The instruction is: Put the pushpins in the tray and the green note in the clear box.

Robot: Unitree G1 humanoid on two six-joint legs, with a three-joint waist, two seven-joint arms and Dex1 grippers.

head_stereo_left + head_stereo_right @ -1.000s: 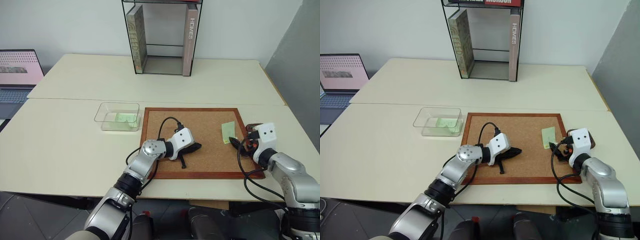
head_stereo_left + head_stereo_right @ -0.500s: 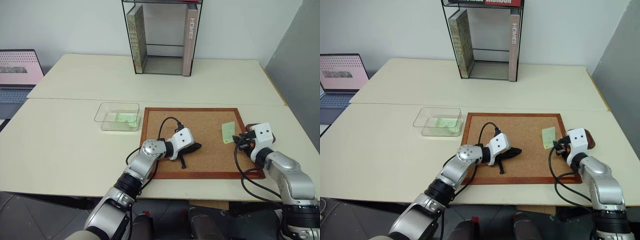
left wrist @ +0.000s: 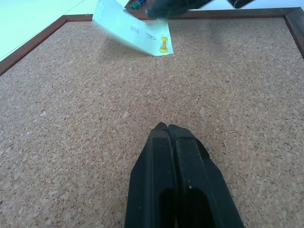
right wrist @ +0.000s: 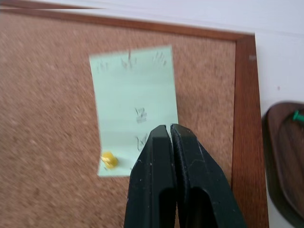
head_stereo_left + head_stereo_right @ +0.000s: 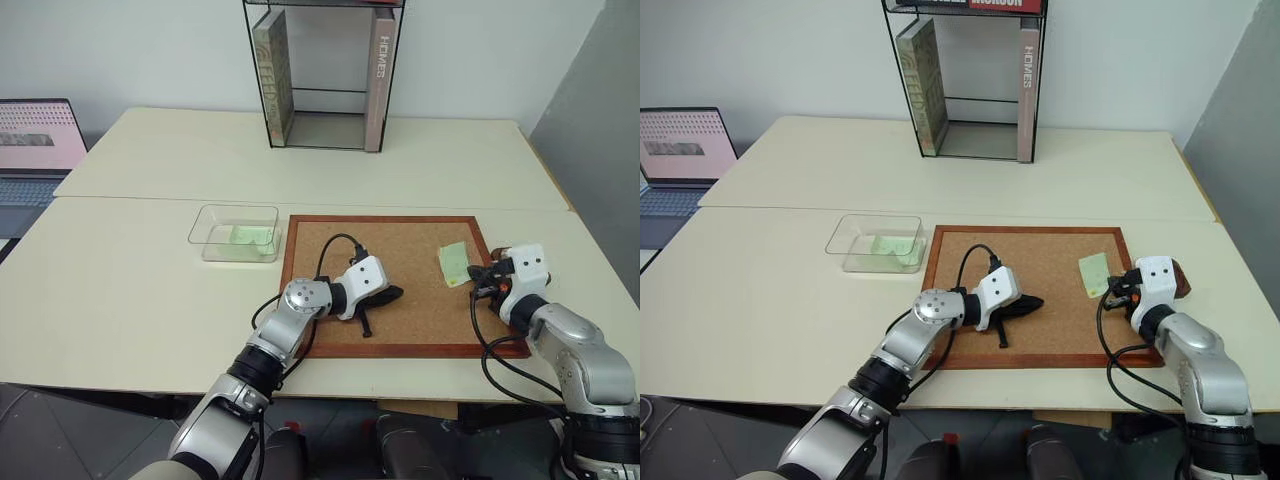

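Green note (image 4: 133, 104) under closed right gripper (image 4: 170, 130) tips, yellow pushpin (image 4: 109, 159) beside.

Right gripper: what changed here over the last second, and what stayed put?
The right gripper closed from open, apparently on the near edge of the green note, which now lifts slightly off the cork board. The yellow pushpin still pins the note's corner. The left gripper stayed shut over the board, and the clear box is unmoved.
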